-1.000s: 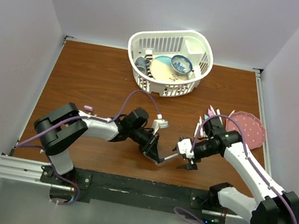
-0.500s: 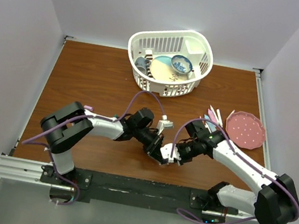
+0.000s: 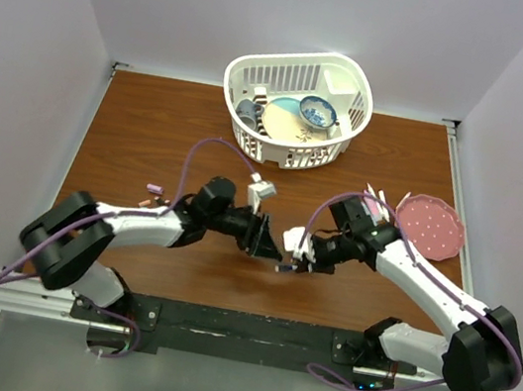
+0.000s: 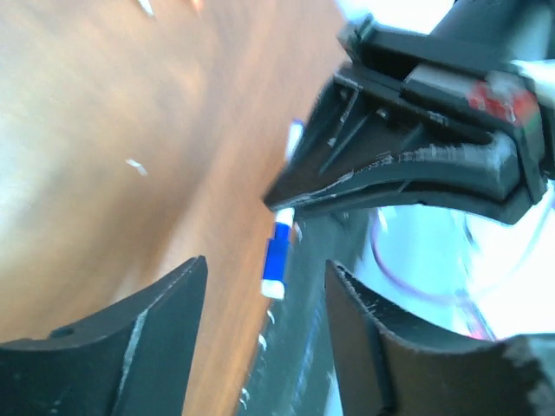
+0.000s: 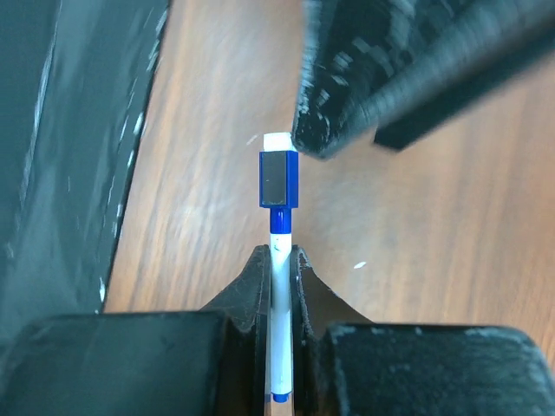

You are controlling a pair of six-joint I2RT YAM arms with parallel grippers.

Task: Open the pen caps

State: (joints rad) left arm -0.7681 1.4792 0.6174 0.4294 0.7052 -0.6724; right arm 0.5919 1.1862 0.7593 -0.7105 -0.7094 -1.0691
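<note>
While the right tool [image 5: 277, 260] clamps the marker [image 5: 279, 347] — blue cap [image 5: 279, 179] at its end — the left tool [image 4: 265, 269] gapes open, empty.

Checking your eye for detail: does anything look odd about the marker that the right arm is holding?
No. The blue cap sits fully on the white marker held by the right gripper. The left gripper is open beside it.
</note>
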